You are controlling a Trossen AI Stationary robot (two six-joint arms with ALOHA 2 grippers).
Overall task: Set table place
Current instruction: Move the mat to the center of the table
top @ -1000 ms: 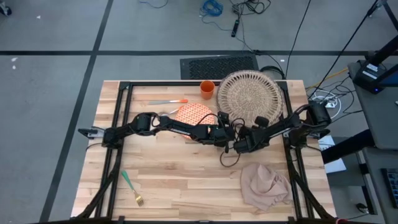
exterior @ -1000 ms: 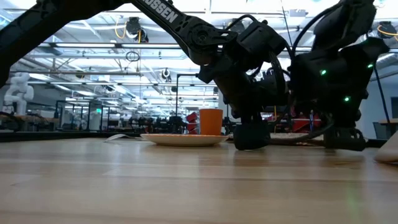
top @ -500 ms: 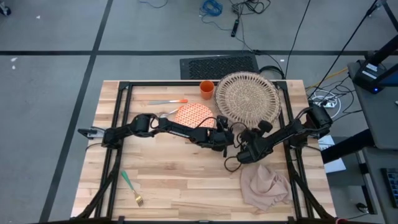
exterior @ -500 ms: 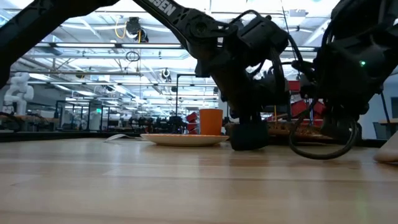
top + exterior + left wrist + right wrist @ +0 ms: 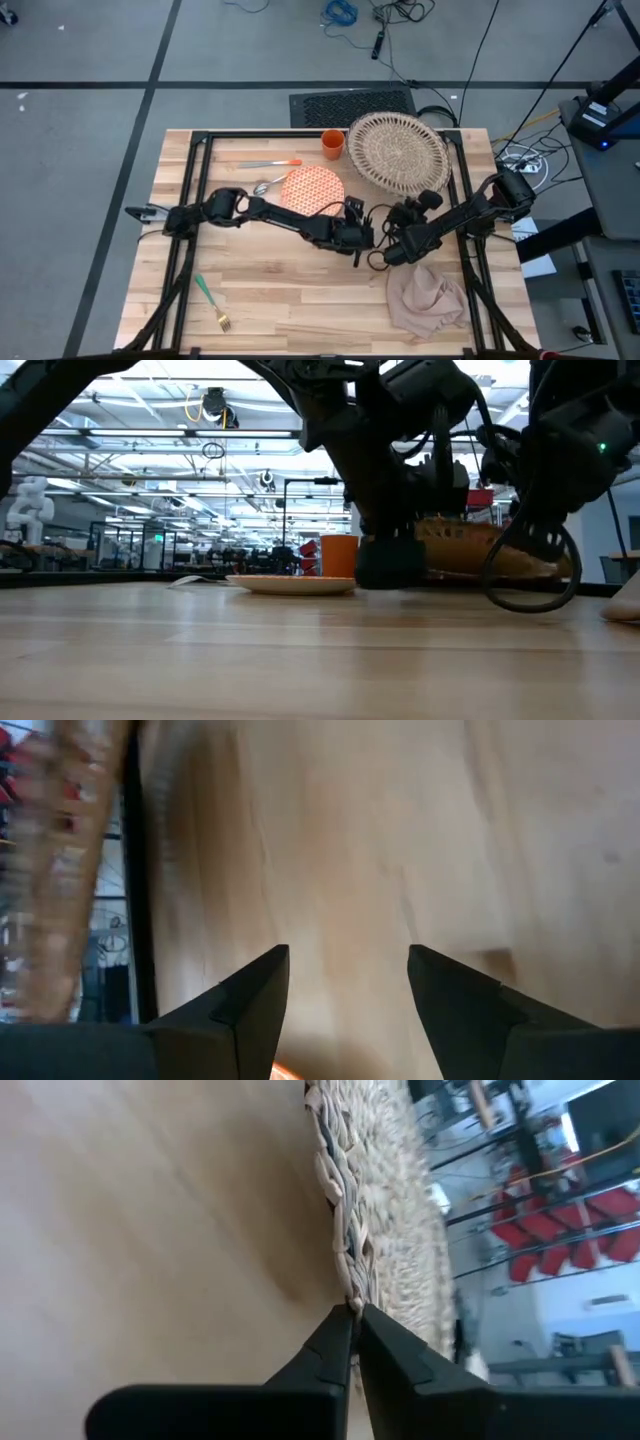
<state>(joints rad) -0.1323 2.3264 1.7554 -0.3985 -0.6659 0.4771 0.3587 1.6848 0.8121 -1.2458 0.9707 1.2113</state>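
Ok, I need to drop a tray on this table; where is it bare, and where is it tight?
Bare wood lies along the near edge between the fork and the napkin, and at the far left corner beyond the knife. The middle is crowded: the plate, cup, placemat, the open left gripper and the right gripper shut on the placemat's rim.

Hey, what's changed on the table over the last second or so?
The right gripper, jaws shut on the woven placemat rim, has lifted that edge so the placemat now tilts. The left arm has drawn toward the table's near side, and the left gripper, jaws open and empty, has come off the plate. Plate, cup, napkin and fork stayed put.
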